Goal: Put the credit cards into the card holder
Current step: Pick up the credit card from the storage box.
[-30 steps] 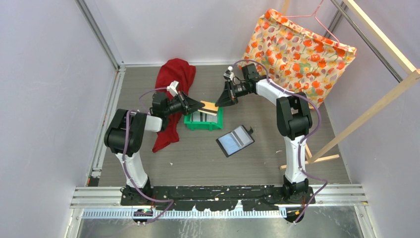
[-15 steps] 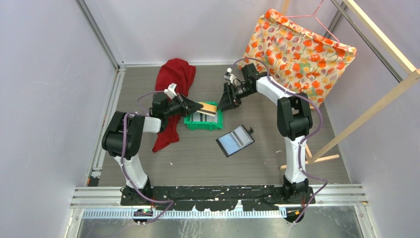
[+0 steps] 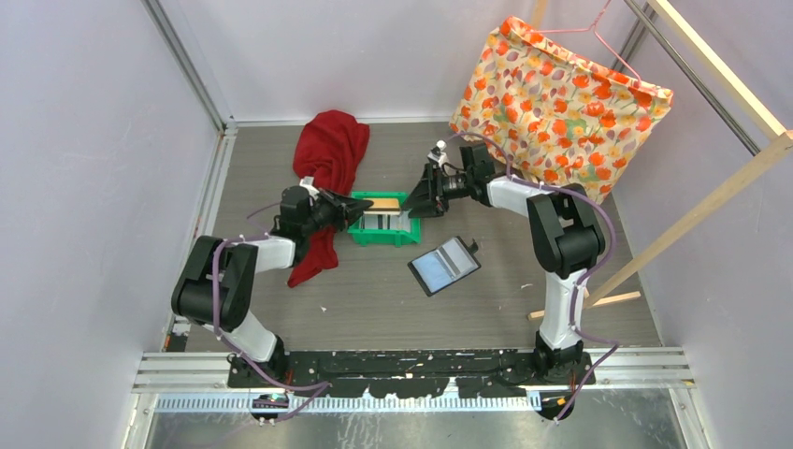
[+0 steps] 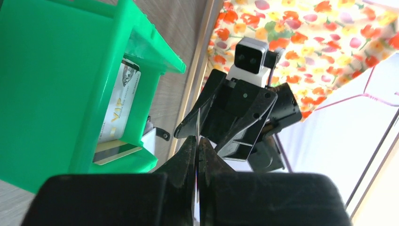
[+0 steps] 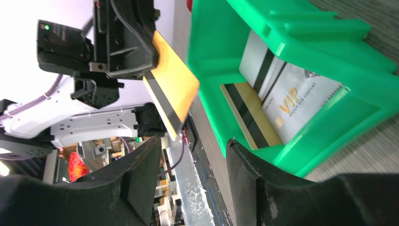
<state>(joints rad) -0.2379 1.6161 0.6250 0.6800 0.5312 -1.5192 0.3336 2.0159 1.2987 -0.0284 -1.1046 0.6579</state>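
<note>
My left gripper (image 3: 365,205) (image 4: 197,141) is shut on a yellow-orange card (image 3: 385,201), held over the green bin (image 3: 383,234). The right wrist view shows this card (image 5: 171,87) with a black stripe. It is edge-on in the left wrist view. My right gripper (image 3: 416,203) (image 5: 194,150) is open and empty, facing the card's free end just right of the bin. A white VIP card (image 5: 294,106), a gold striped card (image 5: 249,120) and a grey card (image 5: 256,63) lie in the bin. The black card holder (image 3: 444,266) lies open on the floor, right of the bin.
A red cloth (image 3: 327,159) lies under and behind my left arm. A floral bag (image 3: 561,94) hangs on a wooden rack (image 3: 701,206) at the back right. Pale lavender walls close the left and back sides.
Both arms have dropped lower toward the bin. My left gripper has drawn back left with the yellow-orange card still in it. My right gripper has come down beside the bin's right rim.
</note>
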